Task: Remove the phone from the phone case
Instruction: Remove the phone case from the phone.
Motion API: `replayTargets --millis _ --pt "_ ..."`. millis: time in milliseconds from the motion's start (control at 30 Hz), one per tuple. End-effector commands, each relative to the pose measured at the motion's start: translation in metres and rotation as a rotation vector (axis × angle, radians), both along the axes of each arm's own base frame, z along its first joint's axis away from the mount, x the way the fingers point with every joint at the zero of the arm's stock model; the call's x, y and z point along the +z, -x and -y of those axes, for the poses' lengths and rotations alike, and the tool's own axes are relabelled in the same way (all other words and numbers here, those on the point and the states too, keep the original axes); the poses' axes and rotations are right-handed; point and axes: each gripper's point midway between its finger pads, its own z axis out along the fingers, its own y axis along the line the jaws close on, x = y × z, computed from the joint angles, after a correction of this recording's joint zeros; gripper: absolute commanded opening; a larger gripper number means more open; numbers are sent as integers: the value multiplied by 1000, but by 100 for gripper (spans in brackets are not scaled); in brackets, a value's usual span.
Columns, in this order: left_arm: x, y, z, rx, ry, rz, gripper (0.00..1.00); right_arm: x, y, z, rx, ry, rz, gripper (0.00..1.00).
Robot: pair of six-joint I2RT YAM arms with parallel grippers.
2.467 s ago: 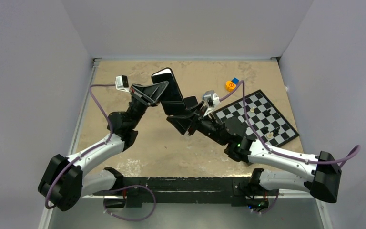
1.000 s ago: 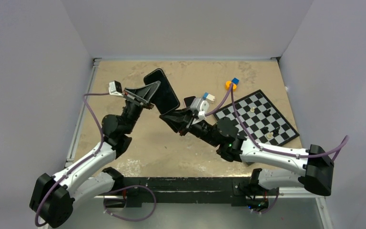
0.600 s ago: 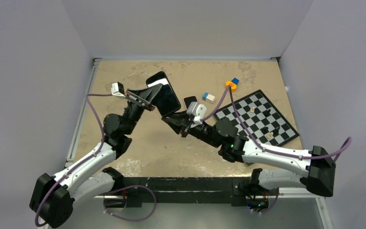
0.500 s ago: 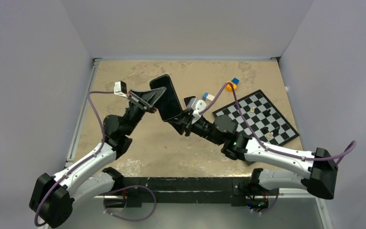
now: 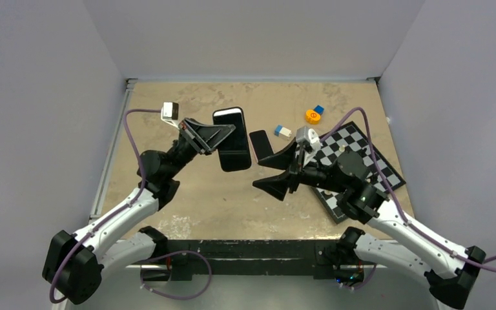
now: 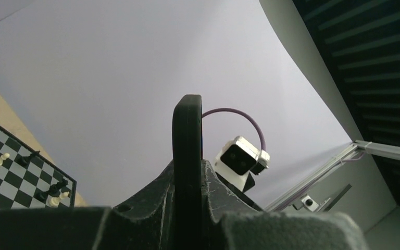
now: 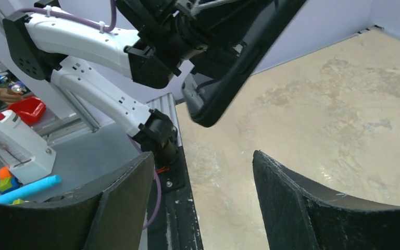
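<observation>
A black phone [image 5: 232, 139], screen up, is held above the sandy table. I cannot tell the case from the phone. My left gripper [image 5: 223, 137] is shut on its left long edge. In the left wrist view the phone's black edge [image 6: 187, 130] stands upright between the fingers [image 6: 216, 182]. My right gripper [image 5: 265, 173] is open and empty, to the right of and below the phone, apart from it. In the right wrist view the phone [image 7: 239, 67] hangs above and beyond the spread fingers [image 7: 291, 192].
A small black slab [image 5: 261, 143] lies flat on the table just right of the phone. A chessboard [image 5: 378, 161] with several pieces lies at the right, partly under my right arm. An orange piece [image 5: 312, 115], a blue block [image 5: 319, 110] and a white-blue block [image 5: 283, 132] lie behind.
My right gripper has let go of the phone's lower end, opened and drawn back to the right. My left gripper still holds the phone and has shifted it slightly right.
</observation>
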Motion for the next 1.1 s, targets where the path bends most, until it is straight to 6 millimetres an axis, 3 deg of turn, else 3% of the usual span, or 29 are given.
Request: replayTargets --millis 0,367,667,867,967,1033,1067 --pt "58 31 -7 -41 43 219 0 13 10 0 163 -10 -18 72" --pt "53 40 -3 -89 12 221 0 33 17 -14 312 6 86 68" --pt "54 43 -1 -111 8 231 0 42 10 -27 337 -19 85 60" --pt "55 48 -2 -131 19 235 0 32 3 -33 343 0 83 44" --pt "56 52 -2 -159 30 231 0 31 1 -34 337 8 104 30" --pt "56 56 -2 -190 43 217 0 29 -3 -34 314 15 129 17" --pt "57 58 -2 -205 48 213 0 28 -7 -33 289 21 141 0"
